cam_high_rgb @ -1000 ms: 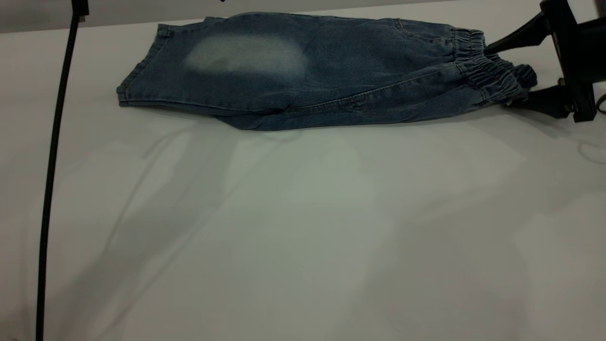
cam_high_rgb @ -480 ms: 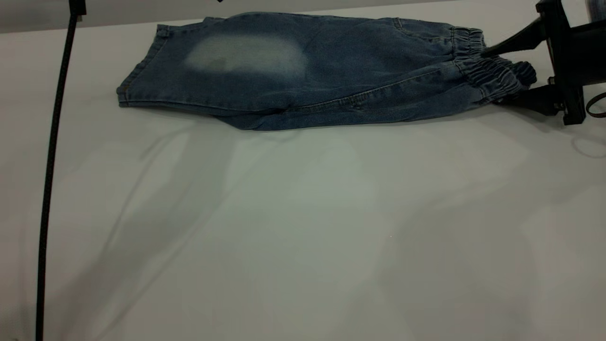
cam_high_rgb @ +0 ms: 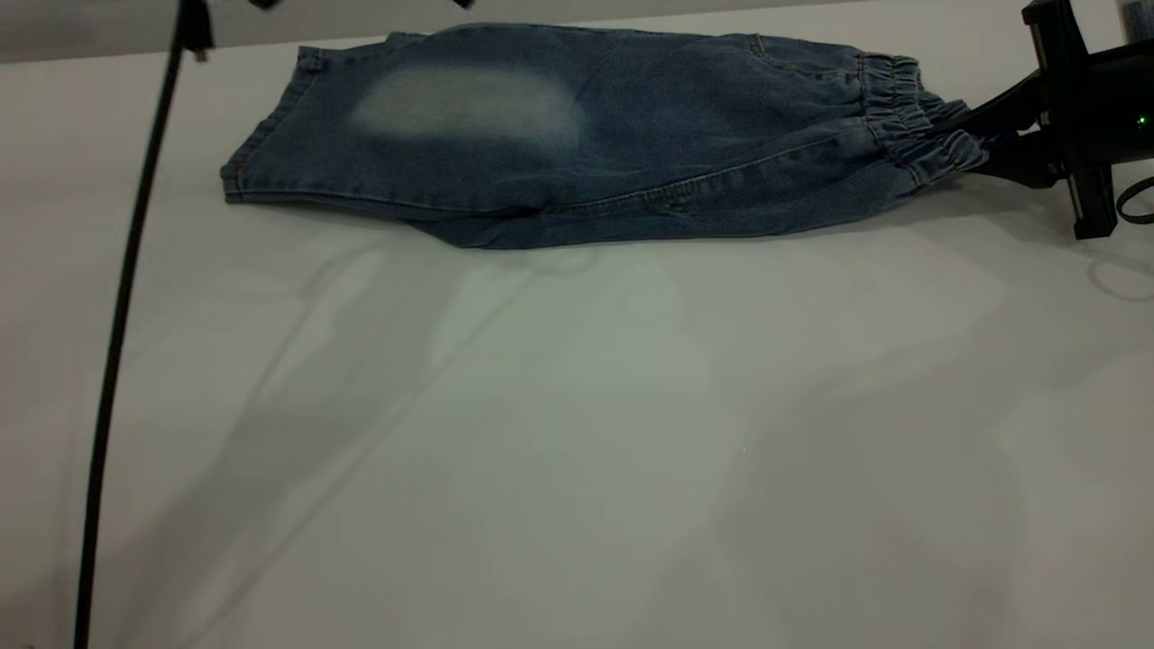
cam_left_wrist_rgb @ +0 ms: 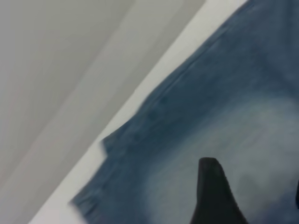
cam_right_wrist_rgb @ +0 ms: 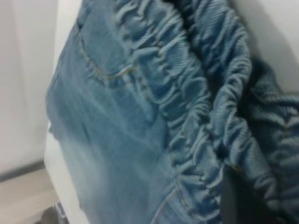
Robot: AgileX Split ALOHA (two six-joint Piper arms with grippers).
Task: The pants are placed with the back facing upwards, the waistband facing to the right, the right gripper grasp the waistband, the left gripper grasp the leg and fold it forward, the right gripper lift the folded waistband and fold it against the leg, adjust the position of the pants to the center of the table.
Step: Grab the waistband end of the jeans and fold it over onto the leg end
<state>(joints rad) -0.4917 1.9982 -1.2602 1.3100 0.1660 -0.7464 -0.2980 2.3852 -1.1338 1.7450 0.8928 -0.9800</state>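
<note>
With jaws clamped on the waistband (cam_high_rgb: 920,126) at the far right of the table (cam_high_rgb: 577,433), I keep the right gripper (cam_high_rgb: 978,144) low, the pants (cam_high_rgb: 577,135) still lying flat; left gripper (cam_left_wrist_rgb: 243,196) hovers, its jaw state undeterminable.

A wide, smooth, pale grey-white table (cam_high_rgb: 577,433) fills nearly the whole exterior view, with soft, broad shadows slanting across its near half and a brighter patch of light near its middle. Along the far edge runs a narrow strip of darker grey background (cam_high_rgb: 108,36), too plain to tell whether it is wall or floor. A thin black cable (cam_high_rgb: 117,342) runs down over the table's left side, from the far edge to the near edge.
</note>
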